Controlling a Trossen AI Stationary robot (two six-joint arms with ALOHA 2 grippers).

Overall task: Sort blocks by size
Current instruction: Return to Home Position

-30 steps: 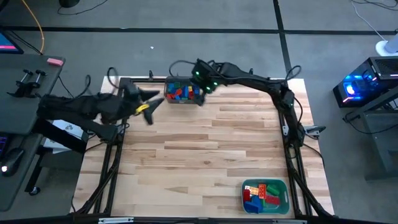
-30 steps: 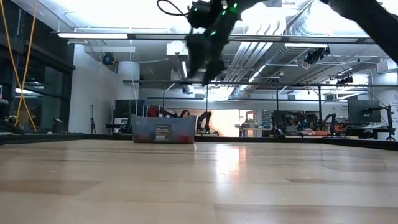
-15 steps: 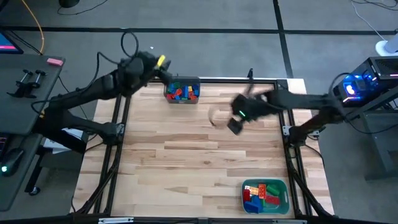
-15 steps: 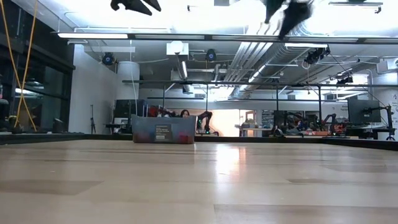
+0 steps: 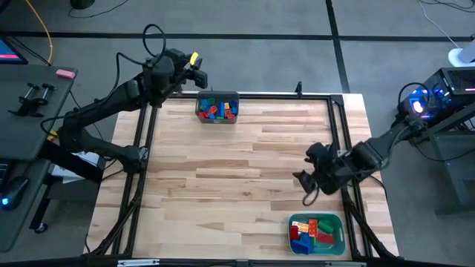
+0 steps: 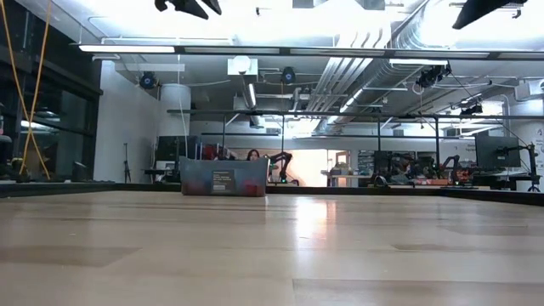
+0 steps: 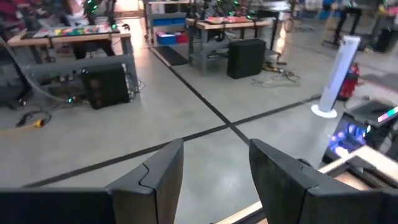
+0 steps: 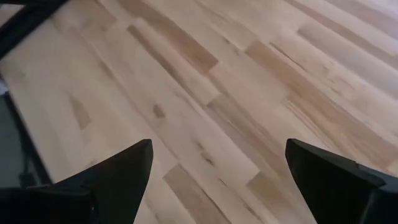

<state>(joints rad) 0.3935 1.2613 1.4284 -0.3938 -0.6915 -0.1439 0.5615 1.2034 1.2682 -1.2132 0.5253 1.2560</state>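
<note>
Several blocks [image 5: 217, 110] in red, blue and green lie in a dark grey bin [image 5: 217, 98] at the table's far edge; the bin also shows in the low view [image 6: 223, 178]. More blocks [image 5: 312, 230] in red, green and orange lie in a teal tray [image 5: 338, 239] at the near right. My left gripper [image 5: 199, 72] is open and empty, raised beyond the table's far left corner, left of the bin; its fingers show in the left wrist view [image 7: 214, 165]. My right gripper [image 5: 303, 188] is wide open and empty over bare wood [image 8: 214, 168], just beyond the tray.
The wooden table top [image 5: 237, 170] lies between bin and tray. Black frame rails run along the table's left [image 5: 137, 178] and right [image 5: 349, 185] sides. A side desk [image 5: 30, 104] stands off the left edge.
My right gripper has swung from over the bin across the table toward its near right, ending just beyond the teal tray. My left gripper has risen from beside the bin's left and gone toward the far edge, past the table's far left corner.
</note>
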